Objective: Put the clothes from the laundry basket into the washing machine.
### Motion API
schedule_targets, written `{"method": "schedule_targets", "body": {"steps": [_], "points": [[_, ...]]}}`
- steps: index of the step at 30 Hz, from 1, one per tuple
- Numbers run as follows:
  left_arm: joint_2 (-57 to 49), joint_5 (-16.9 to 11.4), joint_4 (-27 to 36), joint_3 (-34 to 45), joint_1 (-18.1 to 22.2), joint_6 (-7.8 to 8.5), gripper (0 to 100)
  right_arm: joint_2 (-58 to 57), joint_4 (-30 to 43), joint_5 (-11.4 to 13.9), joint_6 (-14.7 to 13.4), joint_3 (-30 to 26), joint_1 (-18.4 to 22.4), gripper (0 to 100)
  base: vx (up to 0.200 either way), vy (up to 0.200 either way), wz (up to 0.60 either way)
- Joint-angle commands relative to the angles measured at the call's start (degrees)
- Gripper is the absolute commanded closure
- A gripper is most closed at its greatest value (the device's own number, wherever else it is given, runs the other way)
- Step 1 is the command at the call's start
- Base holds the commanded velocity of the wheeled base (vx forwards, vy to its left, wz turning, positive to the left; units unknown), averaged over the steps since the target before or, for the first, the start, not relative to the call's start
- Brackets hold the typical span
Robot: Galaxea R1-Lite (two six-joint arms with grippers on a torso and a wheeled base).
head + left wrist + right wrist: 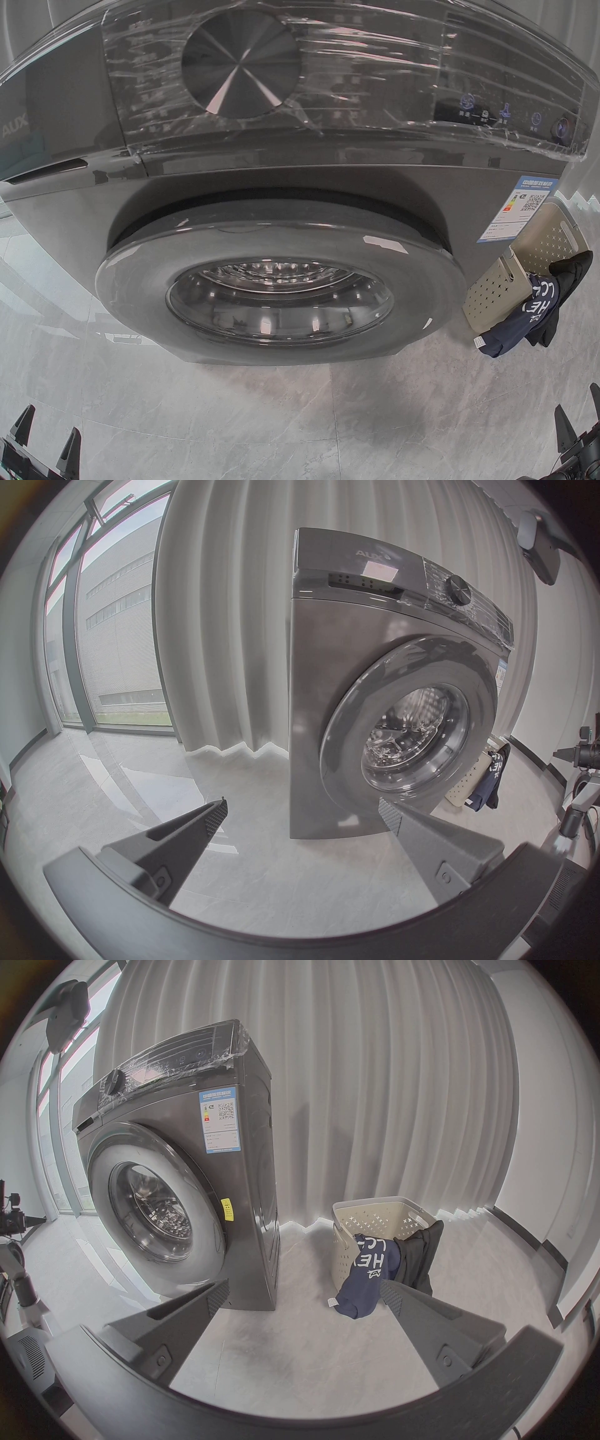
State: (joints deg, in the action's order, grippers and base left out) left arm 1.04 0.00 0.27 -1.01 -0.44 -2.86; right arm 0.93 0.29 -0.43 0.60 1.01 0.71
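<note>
Washing machine: a grey front-loader, the washing machine (300,187) stands on the pale floor (350,412) before a white curtain (387,1085). Clear film wraps its control panel.
Door: the round door (281,294) sits shut against the front. Through the glass I can make out the shiny drum, but not whether anything lies inside.
Laundry basket: the beige laundry basket (375,1216) stands on the floor near the machine's right side, apart from it.
Clothes: a navy shirt (369,1275) hangs over the basket's front rim and down its outer wall. A black garment (419,1257) is draped over the rim just beside it. The bottom of the basket is hidden from me.
Left claw: the left claw (303,811) hangs low before the machine, fingers spread wide, holding nothing.
Right claw: the right claw (303,1291) is likewise spread and empty, well apart from the clothes. The head view's edge cuts it off.
</note>
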Motion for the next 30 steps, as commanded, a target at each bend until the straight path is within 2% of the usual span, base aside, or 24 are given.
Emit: {"method": "schedule_targets", "body": {"steps": [1, 3, 18, 21, 30], "points": [[-1.0, 0.0, 0.0, 0.9, 0.0, -0.04, 0, -0.9, 0.0, -0.1, 0.0, -0.9, 0.1, 0, 0.0, 0.0, 0.6], [-1.0, 0.0, 0.0, 0.9, 0.0, -0.04, 0, -0.9, 0.0, 0.0, 0.0, -1.0, 0.0, 0, 0.0, 0.0, 0.6], [-1.0, 0.0, 0.0, 0.9, 0.0, -0.04, 0, -0.9, 0.0, 0.1, 0.0, -1.0, 0.0, 0, 0.0, 0.0, 0.0], [-1.0, 0.0, 0.0, 0.9, 0.0, 0.05, 0, -0.9, 0.0, -0.2, 0.1, -1.0, 0.1, 0, 0.2, 0.0, 0.0], [-1.0, 0.0, 0.0, 0.9, 0.0, 0.05, 0, -0.9, 0.0, -0.2, 0.0, -1.0, 0.1, 0, 0.0, 0.0, 0.0]]}}
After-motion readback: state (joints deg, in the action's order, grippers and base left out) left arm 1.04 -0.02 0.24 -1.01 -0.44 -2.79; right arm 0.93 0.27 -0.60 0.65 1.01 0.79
